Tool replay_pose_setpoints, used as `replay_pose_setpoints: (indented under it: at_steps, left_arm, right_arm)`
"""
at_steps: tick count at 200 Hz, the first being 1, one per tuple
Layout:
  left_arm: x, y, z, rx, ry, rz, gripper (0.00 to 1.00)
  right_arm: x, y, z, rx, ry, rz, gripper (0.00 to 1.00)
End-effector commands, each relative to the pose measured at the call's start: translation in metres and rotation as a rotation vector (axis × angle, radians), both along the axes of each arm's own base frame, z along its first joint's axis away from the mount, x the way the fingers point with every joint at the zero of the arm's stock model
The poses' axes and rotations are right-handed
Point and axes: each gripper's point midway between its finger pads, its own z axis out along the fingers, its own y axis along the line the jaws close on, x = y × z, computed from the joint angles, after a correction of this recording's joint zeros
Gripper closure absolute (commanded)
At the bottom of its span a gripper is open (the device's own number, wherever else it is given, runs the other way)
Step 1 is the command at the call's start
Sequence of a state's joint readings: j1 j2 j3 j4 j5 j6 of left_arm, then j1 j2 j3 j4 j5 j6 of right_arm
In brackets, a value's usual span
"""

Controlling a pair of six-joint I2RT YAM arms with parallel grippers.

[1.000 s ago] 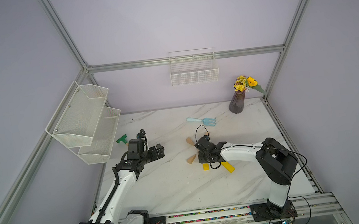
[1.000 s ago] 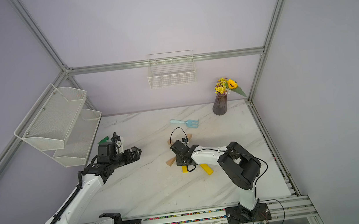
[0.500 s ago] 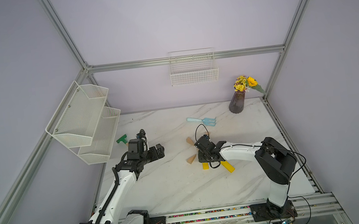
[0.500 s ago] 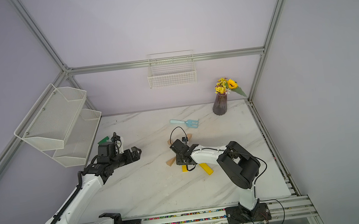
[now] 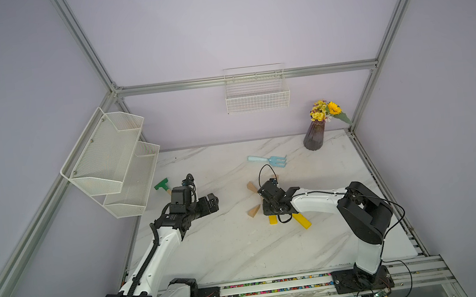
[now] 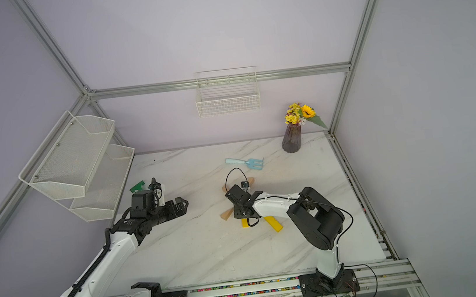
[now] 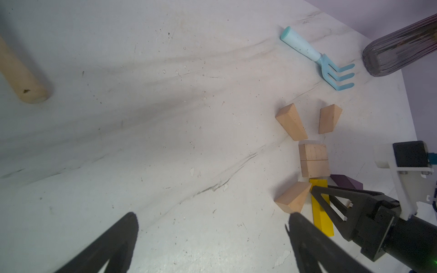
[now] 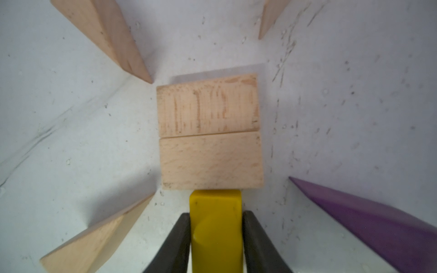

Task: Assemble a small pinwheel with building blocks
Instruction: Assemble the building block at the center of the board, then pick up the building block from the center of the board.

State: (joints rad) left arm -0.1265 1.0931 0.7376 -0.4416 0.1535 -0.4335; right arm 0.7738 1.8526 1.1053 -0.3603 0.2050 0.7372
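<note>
The pinwheel lies flat on the marble. Two tan rectangular blocks side by side form its square hub. Three tan wedges and a purple wedge point at the hub's corners, each a little apart from it. A yellow bar butts against the hub's edge, and my right gripper is shut on its sides. A second yellow bar lies slanted beside the right arm. My left gripper hangs open and empty, well left of the blocks.
A light-blue toy rake lies behind the blocks. A purple vase of flowers stands at the back right corner. The green-headed hammer lies behind my left arm, below the white mesh shelves. A wire basket hangs on the back wall.
</note>
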Motion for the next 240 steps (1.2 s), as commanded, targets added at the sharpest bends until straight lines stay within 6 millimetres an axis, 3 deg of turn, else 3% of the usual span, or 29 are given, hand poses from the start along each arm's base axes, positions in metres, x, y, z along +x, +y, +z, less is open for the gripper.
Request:
replay_pose_setpoints:
  at_steps: [1,55,96,116,133,149,184,240]
  left_arm:
    - [0.006,-0.001,0.015,-0.009,-0.06,-0.007,0.0]
    - [0.006,0.0,0.017,-0.009,-0.065,-0.005,0.0]
    - [0.006,0.0,0.02,-0.007,-0.071,-0.004,0.0]
    - [0.005,0.001,0.02,-0.005,-0.069,-0.001,0.0]
    - [0.005,0.001,0.022,-0.006,-0.073,0.001,0.0]
    - [0.004,0.002,0.023,-0.006,-0.075,0.007,0.0]
    - [0.002,0.003,0.022,-0.014,-0.077,0.017,0.0]
    - [0.0,0.002,0.017,-0.023,-0.066,0.02,0.0]
  right_arm:
    - [-0.004,-0.013,-0.018,-0.064,0.042,-0.006,0.58]
    - [-0.003,-0.011,-0.008,-0.049,0.029,-0.001,0.49]
    - [-0.002,-0.006,0.05,0.0,-0.084,0.024,0.43]
    - [-0.011,-0.012,0.081,0.023,-0.133,0.037,0.41]
    - [-0.024,-0.024,0.095,0.036,-0.143,0.039,0.4]
    - [-0.042,-0.041,0.091,0.033,-0.123,0.029,0.4]
    - [-0.078,-0.076,0.055,0.001,-0.057,0.004,0.4]
    - [-0.088,-0.1,0.027,-0.104,-0.023,-0.025,0.38]
